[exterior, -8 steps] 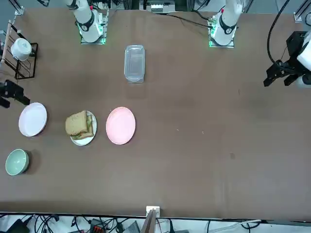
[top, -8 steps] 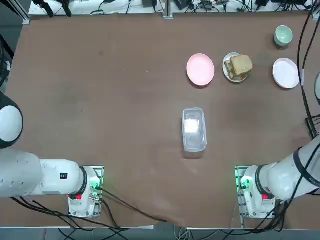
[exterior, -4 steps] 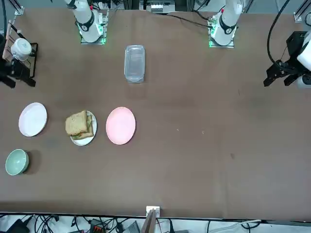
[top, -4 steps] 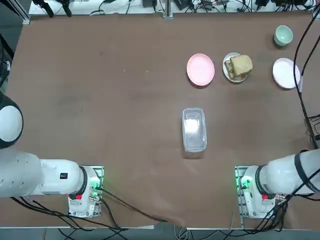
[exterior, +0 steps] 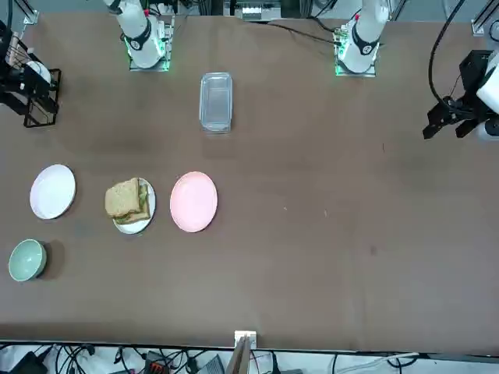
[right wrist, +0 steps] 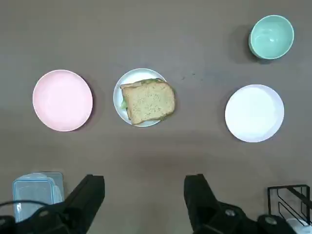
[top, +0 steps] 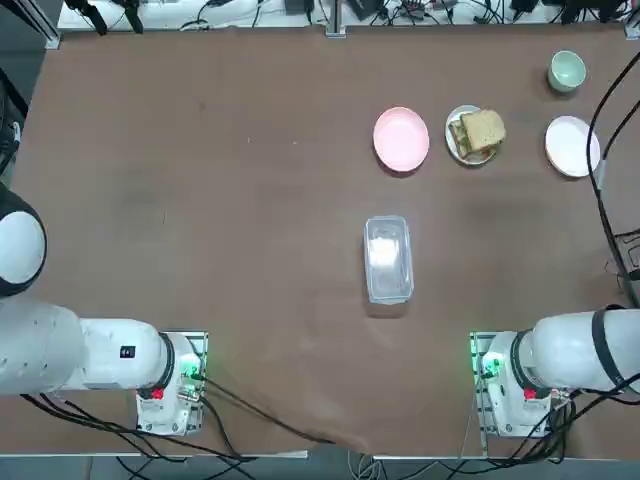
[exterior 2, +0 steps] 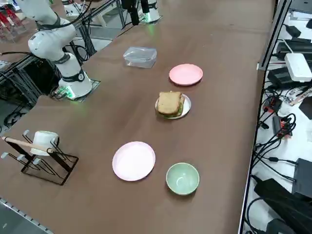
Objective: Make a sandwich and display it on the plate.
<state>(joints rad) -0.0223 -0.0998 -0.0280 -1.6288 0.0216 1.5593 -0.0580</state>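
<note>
In the top view the sandwich [top: 478, 131] sits assembled on the plate [top: 458, 145] in the upper right of the frame, between the pink plate [top: 401, 139] to its left and a second white plate [top: 572, 146] to its right, with the pale-green cup [top: 567, 70] in the corner above; by the look of it the task is done and nothing seems left but for the arm to stay clear. A clear plastic container [top: 388, 258] lies at mid-frame, and whether anything is in it cannot be told. The front view shows the same row at lower left, sandwich [exterior: 127, 199] overhanging its plate [exterior: 143, 221], and the right gripper [exterior: 13, 74] dark at the upper left edge, partly cut off beside a wire rack [exterior: 40, 107]. The right side view has the sandwich [exterior 2: 169, 103] at centre, a green edge of lettuce just showing, though the filling is otherwise hidden; the gripper is at the top edge of this frame. In the right wrist view the right gripper [right wrist: 144, 197] hangs high above the table with fingers [right wrist: 89, 192] spread wide and nothing between them; the sandwich [right wrist: 147, 101] overhangs the right edge of the plate [right wrist: 120, 91] at centre.
</note>
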